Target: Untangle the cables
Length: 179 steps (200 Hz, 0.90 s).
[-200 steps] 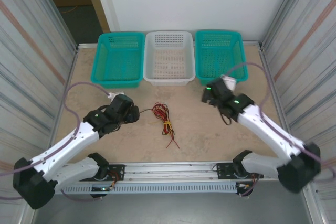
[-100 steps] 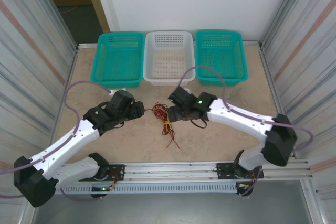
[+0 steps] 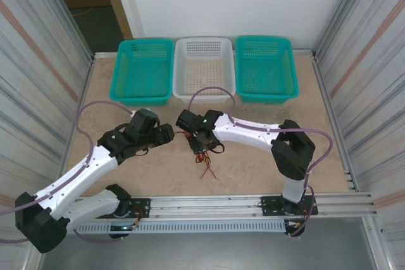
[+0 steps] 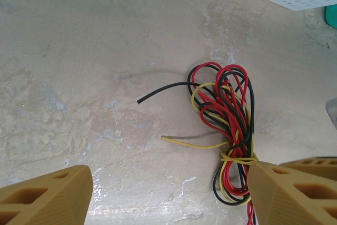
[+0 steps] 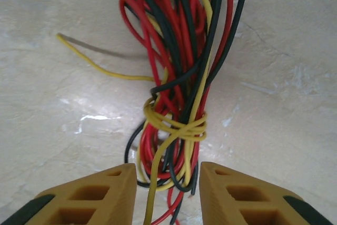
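Tabletop, beige, baskets behind: right arm is now reaching across to the cables at centre.
Right gripper is closing around the bundle just below its yellow tie, not yet pinching; left gripper is hovering beside it, fingers spread.

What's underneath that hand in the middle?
Red, black and yellow cables, bound by a yellow tie, on the table. From above, the right hand hides much of them.

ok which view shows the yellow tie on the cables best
Right wrist: the yellow tie is close and sharp, looped round the cables just ahead of the right gripper. Left wrist has it smaller, low on the right. From the top it's too tiny, partly under that gripper.
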Motion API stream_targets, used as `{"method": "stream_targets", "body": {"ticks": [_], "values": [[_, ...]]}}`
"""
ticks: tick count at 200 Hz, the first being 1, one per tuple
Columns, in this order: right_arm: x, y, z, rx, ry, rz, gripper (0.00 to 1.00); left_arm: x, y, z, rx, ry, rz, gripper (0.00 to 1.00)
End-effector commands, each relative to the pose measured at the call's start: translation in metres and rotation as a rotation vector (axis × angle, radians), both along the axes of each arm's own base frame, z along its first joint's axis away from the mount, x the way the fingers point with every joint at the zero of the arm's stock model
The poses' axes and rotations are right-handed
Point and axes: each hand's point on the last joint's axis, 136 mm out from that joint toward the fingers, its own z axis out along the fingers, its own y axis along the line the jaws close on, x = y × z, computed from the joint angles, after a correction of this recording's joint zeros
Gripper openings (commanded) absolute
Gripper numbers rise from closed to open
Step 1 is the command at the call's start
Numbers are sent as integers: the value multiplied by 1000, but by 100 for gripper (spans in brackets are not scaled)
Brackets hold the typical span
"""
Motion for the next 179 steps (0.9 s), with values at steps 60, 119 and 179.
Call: {"method": "stream_targets", "body": {"ticks": [60,119,179], "values": [[10,-10,25,4,-111,86,0,1,-21,1,-107,17,-51,85],[2,-18,78,147,-249,230,0,16,-58,19,-410,23,-65,99],[0,-18,113,251,-326,260,0,22,-79,26,-585,42,-108,99]]}}
